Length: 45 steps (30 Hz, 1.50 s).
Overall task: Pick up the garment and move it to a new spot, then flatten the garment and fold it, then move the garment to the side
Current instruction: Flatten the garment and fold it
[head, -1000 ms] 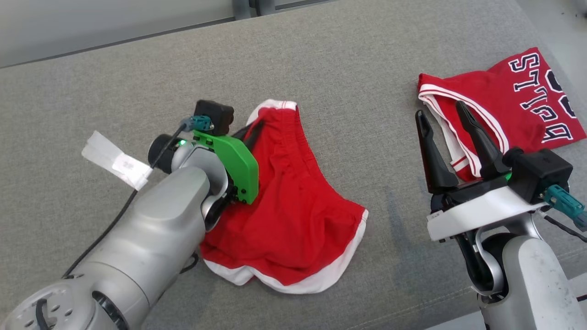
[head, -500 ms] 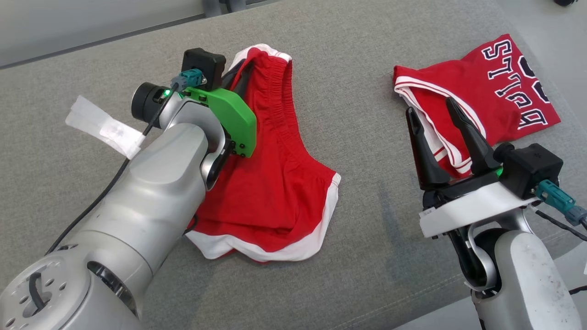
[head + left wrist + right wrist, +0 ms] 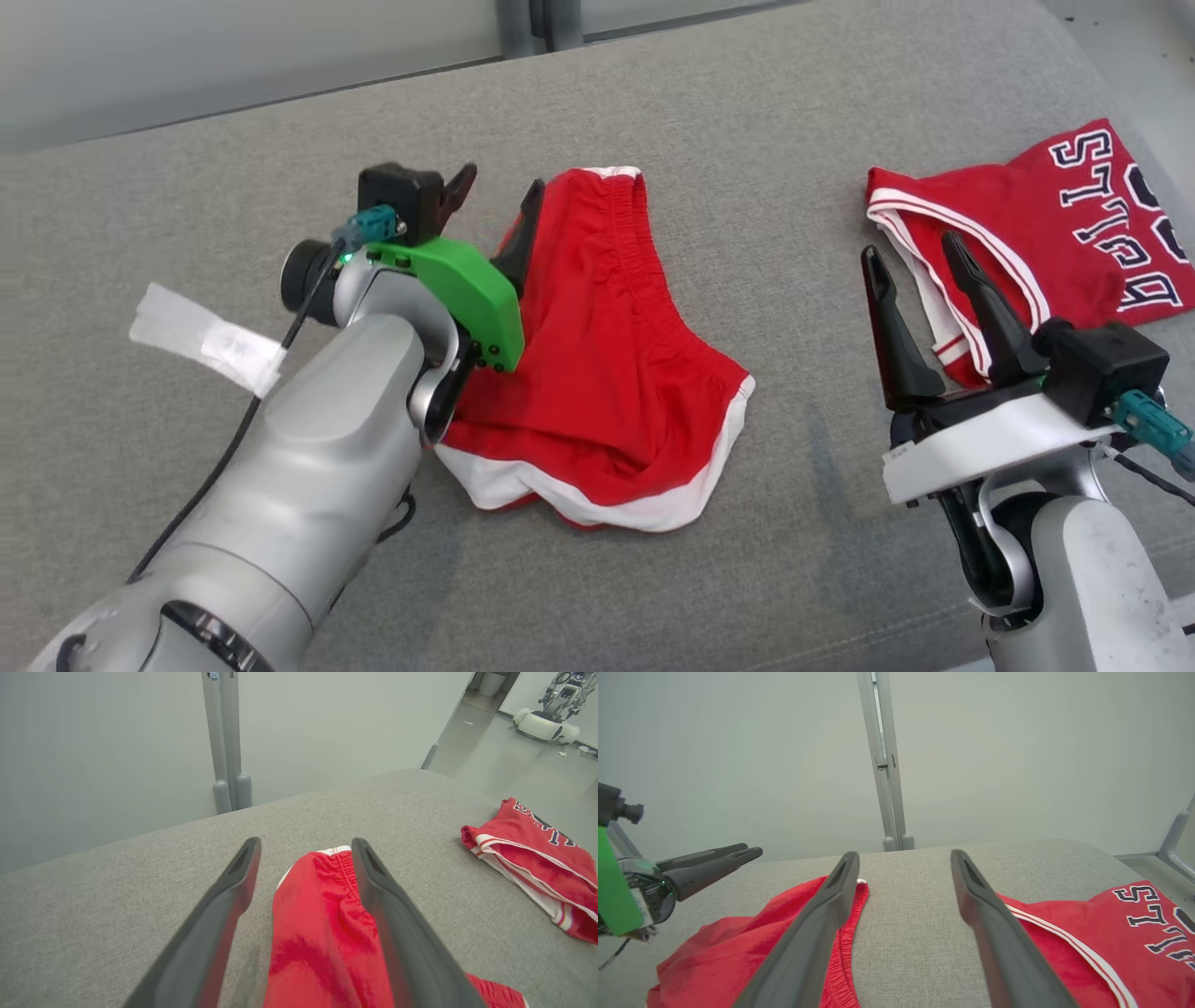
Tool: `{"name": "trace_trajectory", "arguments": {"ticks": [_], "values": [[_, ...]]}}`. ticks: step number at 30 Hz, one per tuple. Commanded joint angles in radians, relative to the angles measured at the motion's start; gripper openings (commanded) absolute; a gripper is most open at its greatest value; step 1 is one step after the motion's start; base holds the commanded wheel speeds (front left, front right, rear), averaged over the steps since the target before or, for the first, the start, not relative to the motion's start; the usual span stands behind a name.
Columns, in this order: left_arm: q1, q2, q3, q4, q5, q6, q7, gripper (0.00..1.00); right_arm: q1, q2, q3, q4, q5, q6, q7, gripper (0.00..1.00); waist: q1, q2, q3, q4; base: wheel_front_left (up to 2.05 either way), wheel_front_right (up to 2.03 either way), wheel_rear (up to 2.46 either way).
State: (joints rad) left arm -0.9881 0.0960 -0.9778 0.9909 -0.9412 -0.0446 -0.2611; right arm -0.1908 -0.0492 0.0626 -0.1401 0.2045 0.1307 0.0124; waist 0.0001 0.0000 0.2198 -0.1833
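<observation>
Red shorts (image 3: pixel 607 373) lying loose on a grey cushion (image 3: pixel 747 112).
My left gripper (image 3: pixel 499 184) is spread wide, holding nothing, at the waistband end of the shorts, which lie crumpled mid-cushion with the white hem nearest me. My right gripper (image 3: pixel 911 247), equally wide and empty, hovers at the striped edge of the folded red jersey (image 3: pixel 1055 224) at the far right.

Forearms (image 3: pixel 327 439): silver-grey metal. The left gripper (image 3: pixel 501 182) mounts on a green bracket (image 3: pixel 467 299) with dark screws (image 3: pixel 485 353); the right gripper (image 3: pixel 910 247) mounts on a white plate (image 3: pixel 980 439). Each wrist carries a black camera block (image 3: pixel 397 196), a teal connector (image 3: pixel 369 226) and a black cable (image 3: pixel 233 448). Fingers (image 3: pixel 985 303): long, dark, tapered.
</observation>
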Motion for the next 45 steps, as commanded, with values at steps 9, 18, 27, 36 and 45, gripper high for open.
{"name": "trace_trajectory", "arguments": {"ticks": [9, 18, 27, 36, 45], "values": [[0.182, 0.061, 0.09, -0.084, 0.043, 0.008, -0.005, 1.0, 0.06, -0.003, -0.026, -0.016, 0.001, 0.0, 0.019, 1.0, -0.0001, 0.0, -0.105, 0.137, 0.0, 0.0, 0.0], [0.375, 0.092, 0.17, -0.151, 0.057, 0.03, -0.005, 1.0, 0.073, -0.003, -0.029, -0.026, 0.005, 0.0, 0.028, 1.0, -0.0001, 0.0, -0.114, 0.152, 0.0, 0.0, 0.0], [0.458, 0.07, 0.14, -0.122, 0.068, -0.004, 0.001, 1.0, 0.073, -0.003, -0.032, -0.037, -0.004, 0.0, 0.037, 1.0, -0.0001, 0.0, -0.103, 0.143, 0.0, 0.0, 0.0], [0.439, 0.016, 0.114, -0.118, 0.059, -0.044, 0.002, 1.0, 0.069, -0.003, -0.028, -0.044, -0.006, 0.0, 0.043, 1.0, -0.0001, 0.0, -0.096, 0.13, 0.0, 0.0, 0.0], [0.402, -0.022, 0.104, -0.101, 0.021, -0.069, 0.027, 1.0, 0.051, -0.003, -0.019, -0.041, -0.001, 0.0, 0.042, 1.0, -0.0001, 0.0, -0.08, 0.107, 0.0, 0.0, 0.0]]}}
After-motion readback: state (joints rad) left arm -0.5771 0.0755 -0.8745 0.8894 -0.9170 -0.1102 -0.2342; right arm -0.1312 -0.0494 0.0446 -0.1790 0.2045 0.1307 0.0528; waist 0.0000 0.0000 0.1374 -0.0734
